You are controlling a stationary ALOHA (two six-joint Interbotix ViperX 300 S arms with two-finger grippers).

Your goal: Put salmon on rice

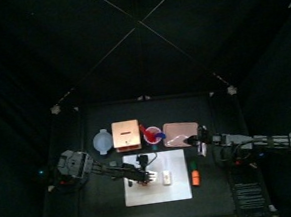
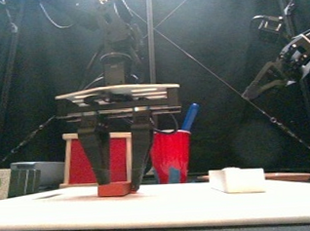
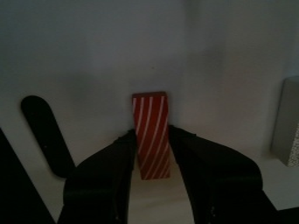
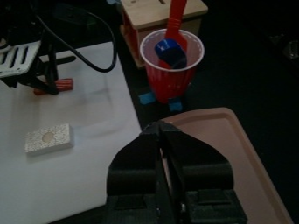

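Observation:
The salmon (image 3: pixel 152 131), a reddish striped oblong piece, lies on the white board (image 2: pixel 175 206) left of centre. My left gripper (image 2: pixel 118 178) stands straight down over it with a jaw pressed on each side of the piece (image 2: pixel 116 188). It also shows in the right wrist view (image 4: pixel 65 85). The rice (image 2: pixel 236 180), a small white block, sits on the board to the right of the salmon, apart from it (image 4: pixel 49 137). My right gripper (image 4: pixel 163 144) is shut and empty, hanging above a pink tray (image 4: pixel 233 157) at the table's right.
A red cup (image 2: pixel 173 156) with a blue tool in it stands behind the board (image 4: pixel 172 57). A wooden box (image 1: pixel 126 133) is behind it to the left. A bright orange oblong piece (image 1: pixel 195 178) lies at the board's right edge.

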